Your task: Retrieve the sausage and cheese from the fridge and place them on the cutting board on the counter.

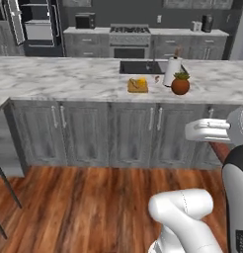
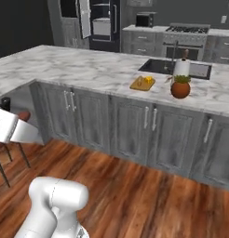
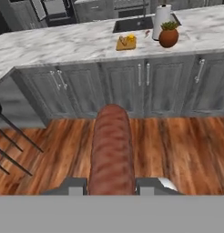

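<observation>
My gripper (image 3: 111, 185) is shut on the sausage (image 3: 111, 150), a reddish-brown link that sticks out forward between the fingers, above the wooden floor. The sausage (image 1: 222, 150) also shows under my white hand at the right edge of the left base view. Ahead, across the floor, the small tan cutting board (image 3: 125, 43) (image 1: 137, 86) (image 2: 142, 83) lies on the marble counter (image 1: 69, 79) just in front of the sink. The yellow cheese (image 1: 141, 82) (image 2: 149, 79) (image 3: 130, 38) rests on the board. The black fridge (image 1: 37, 24) (image 2: 95, 21) stands far back at the left with a door open.
A black sink (image 1: 138, 66), a paper towel roll (image 1: 172, 70) and a potted plant in a round brown pot (image 1: 180, 84) stand right of the board. Grey cabinet fronts (image 1: 108, 133) face me below the counter. Dark stool legs (image 1: 5, 188) stand at the left.
</observation>
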Motion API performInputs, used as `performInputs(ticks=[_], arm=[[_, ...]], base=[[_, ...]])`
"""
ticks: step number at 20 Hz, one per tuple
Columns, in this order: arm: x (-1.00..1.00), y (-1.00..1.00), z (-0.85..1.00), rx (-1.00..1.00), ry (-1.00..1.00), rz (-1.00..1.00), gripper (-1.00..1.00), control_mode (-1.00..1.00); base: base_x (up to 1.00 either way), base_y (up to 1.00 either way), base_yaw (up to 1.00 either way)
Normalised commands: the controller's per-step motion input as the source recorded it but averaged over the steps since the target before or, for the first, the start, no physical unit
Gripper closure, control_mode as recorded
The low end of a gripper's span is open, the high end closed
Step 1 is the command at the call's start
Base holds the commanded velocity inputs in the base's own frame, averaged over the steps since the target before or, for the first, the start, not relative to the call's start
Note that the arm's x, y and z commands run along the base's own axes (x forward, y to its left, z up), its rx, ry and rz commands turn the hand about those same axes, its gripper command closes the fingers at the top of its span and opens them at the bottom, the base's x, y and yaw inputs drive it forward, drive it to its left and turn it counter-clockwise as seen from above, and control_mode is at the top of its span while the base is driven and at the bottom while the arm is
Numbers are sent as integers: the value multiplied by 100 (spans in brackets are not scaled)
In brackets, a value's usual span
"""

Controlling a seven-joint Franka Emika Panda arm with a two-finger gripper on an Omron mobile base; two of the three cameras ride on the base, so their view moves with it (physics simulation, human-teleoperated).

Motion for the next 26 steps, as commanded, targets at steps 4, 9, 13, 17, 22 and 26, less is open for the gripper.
performInputs(ticks=[4, 9, 13, 17, 22, 26], arm=[[0, 0, 0, 0, 0, 0, 100, 100], [0, 0, 0, 0, 0, 0, 100, 100], [0, 0, 0, 0, 0, 0, 100, 100], [0, 0, 0, 0, 0, 0, 100, 100], [0, 0, 0, 0, 0, 0, 100, 100], [0, 0, 0, 0, 0, 0, 100, 100]], base=[[68, -99, 26], [85, -95, 20], [96, -52, 5], [100, -13, -4], [100, 6, -40], [99, 42, -42]])
